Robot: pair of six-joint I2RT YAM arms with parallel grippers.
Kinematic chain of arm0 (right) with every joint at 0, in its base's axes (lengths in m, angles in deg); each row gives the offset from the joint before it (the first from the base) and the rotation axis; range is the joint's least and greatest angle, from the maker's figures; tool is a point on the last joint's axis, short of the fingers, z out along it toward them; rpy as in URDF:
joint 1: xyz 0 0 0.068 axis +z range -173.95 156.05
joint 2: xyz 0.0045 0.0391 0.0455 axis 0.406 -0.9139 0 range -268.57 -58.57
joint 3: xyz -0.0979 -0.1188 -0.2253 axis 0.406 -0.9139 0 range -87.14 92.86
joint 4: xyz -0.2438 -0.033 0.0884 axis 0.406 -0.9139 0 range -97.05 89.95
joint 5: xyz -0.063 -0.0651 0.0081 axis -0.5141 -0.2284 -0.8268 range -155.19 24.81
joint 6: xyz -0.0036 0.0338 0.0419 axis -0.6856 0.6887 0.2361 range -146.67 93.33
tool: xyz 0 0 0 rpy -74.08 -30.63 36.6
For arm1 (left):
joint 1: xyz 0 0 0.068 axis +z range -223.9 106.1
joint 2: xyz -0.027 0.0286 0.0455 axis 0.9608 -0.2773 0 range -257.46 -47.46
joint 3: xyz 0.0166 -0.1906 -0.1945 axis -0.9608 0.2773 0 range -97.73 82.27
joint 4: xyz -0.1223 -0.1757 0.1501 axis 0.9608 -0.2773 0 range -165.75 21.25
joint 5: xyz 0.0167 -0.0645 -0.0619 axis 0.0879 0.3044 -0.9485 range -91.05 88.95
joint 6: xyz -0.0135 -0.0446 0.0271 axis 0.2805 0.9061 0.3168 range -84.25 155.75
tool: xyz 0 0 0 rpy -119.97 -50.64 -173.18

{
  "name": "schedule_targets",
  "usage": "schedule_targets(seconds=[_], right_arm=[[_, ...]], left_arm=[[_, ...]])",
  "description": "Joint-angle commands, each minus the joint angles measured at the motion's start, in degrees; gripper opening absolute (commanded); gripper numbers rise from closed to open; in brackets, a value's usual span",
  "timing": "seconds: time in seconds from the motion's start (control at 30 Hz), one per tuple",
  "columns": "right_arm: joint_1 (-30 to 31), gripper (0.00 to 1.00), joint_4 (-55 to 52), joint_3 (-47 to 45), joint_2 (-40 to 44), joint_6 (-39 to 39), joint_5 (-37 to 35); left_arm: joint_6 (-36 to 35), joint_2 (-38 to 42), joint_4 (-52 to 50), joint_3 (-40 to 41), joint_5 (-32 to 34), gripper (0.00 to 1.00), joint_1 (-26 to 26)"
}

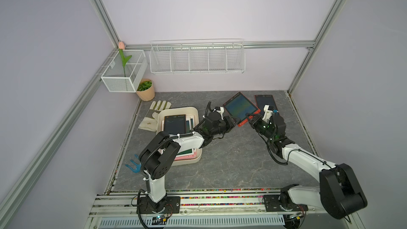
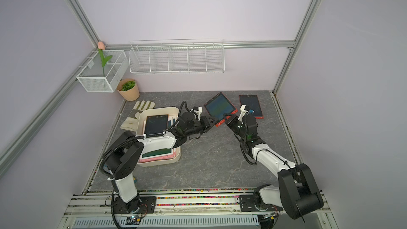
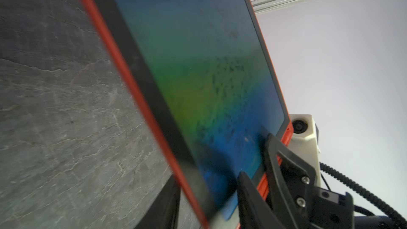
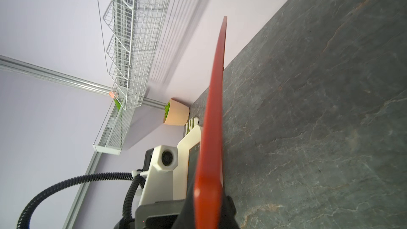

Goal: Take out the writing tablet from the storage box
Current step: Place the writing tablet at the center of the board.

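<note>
Top views both show the writing tablet (image 1: 241,107) out of the storage box (image 1: 187,163). It is held tilted above the table (image 1: 220,168) between the two grippers, well apart from the box. It is near a second red tablet (image 1: 265,104) that lies flat on the table. More tablets are stacked in the box, a black one (image 1: 174,124) on top.

Tool state:
- The right gripper (image 1: 251,117) is clamped tight on the tablet's near corner. This is confirmed in the right wrist view, where the writing tablet (image 4: 217,106) is seen edge-on, running straight out from between the jaws.
- The left gripper (image 1: 234,121) is seen in the left wrist view with jaws parted either side of the tablet's near edge. Contact with the frame cannot be ruled out, as that part is blurred.

The step is judged to be a hand-over to the right arm, with the left about to clear.

Risks from here:
- The whole panel is carried at one corner. With a wide, smooth frame and a long lever, it can be swung down in the jaws or pulled out of them.
- If it sags, the far edge can be driven into the table or onto the second red tablet. Clearance there cannot be read.
- If the left jaws are not opened enough before being drawn back, the frame can be snagged and the tablet twisted out of the right grip.
</note>
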Motion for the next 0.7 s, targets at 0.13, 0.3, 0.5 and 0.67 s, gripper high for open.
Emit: schedule_targets(seconds=[0.13,0.3,0.5,0.67], right_arm=[[-0.84,0.07,7.64,1.78,-3.76,5.95,-4.6],[-1.2,0.07,13.88,1.93,-10.36,8.02,-5.58],[-2.05,0.07,24.26,0.66,-19.14,12.22,-8.15],[-2.12,0.07,29.5,0.99,-25.53,15.45,-11.86]], left_arm=[[-2.44,2.09,-3.93,2.93,-0.51,0.42,1.53],[-4.28,5.79,-6.97,4.89,0.47,0.42,2.23],[-13.42,15.6,-21.04,6.27,5.65,0.43,2.89],[-18.63,25.89,-32.39,7.66,11.26,0.45,3.89]])
